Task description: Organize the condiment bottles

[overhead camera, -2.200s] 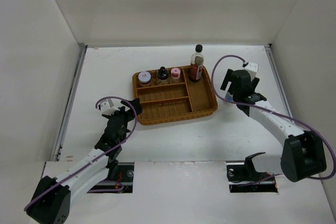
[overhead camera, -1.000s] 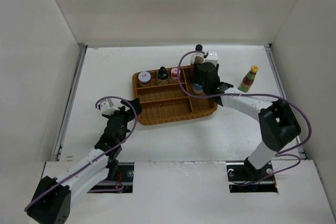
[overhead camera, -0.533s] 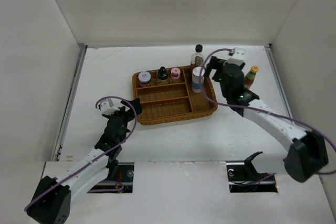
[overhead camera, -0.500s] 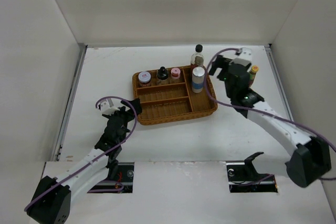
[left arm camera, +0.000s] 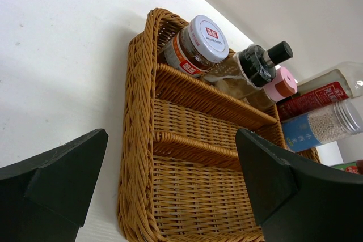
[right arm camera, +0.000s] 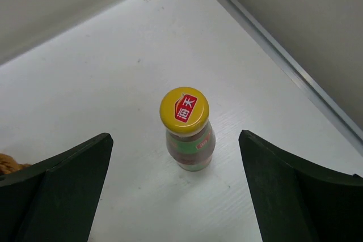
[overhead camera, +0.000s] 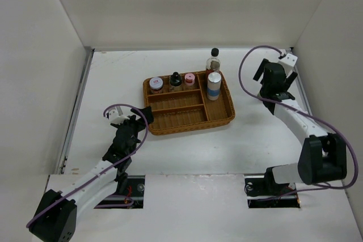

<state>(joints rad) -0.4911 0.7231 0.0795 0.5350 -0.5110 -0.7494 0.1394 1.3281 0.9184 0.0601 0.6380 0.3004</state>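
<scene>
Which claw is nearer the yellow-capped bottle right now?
Right. The right claw hangs open above the yellow-capped bottle; the left claw sits far off, across the wicker tray.

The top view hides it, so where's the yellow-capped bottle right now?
The yellow-capped bottle stands upright on the table, right of the wicker tray and near the right wall; the right wrist view shows it framed by the open right gripper, untouched.

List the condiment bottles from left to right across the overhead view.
short jar → small black-capped bottle → pink-capped shaker. The tall dark-sauce bottle and silver-capped bottle stand one behind the other, so unordered.
</scene>
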